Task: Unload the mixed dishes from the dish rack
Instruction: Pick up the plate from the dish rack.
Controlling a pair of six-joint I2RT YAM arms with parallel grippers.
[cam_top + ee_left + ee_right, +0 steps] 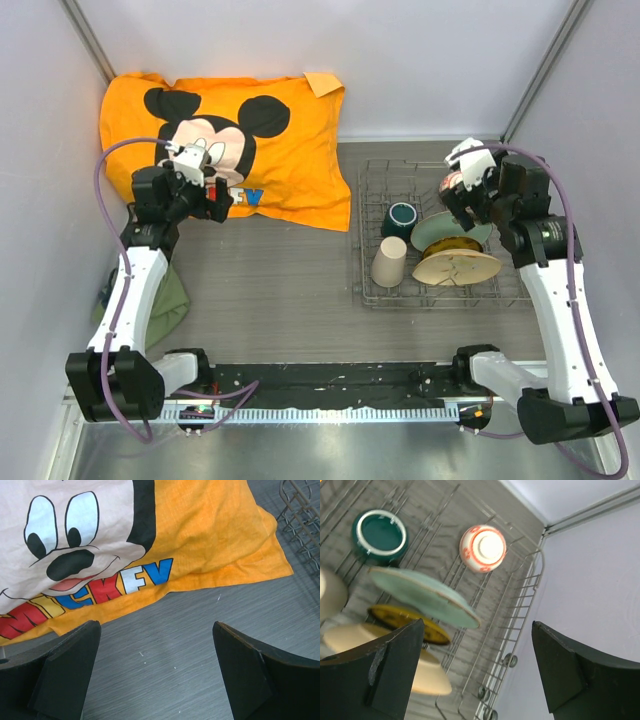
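right gripper [477,625] hangs over the far right end of the rectangular grey metal wire dish rack [400,295], fingers spread wide, nothing between them. from overhead it hides most of the small red-orange patterned bowl [482,548] (the wrist view catches it, seemingly bottom up on the wires). dark teal handled mug [379,534] stands mouth down in the rack, handle out of sight. beige handleless cup [389,262] leans just nearside of it, cut off at the wrist view's edge. pale-green plate [420,595] tilts among the tines, cream floral plate [457,267] just nearer. a yellow-brown face shows between them, whose i cannot tell. left gripper [156,630], fingers wide and empty, hovers over the grey wood-grain table [175,655] beside a crumpled orange cartoon-mouse cloth [210,535]. it reads "mickey", letter feet lost at the hem.
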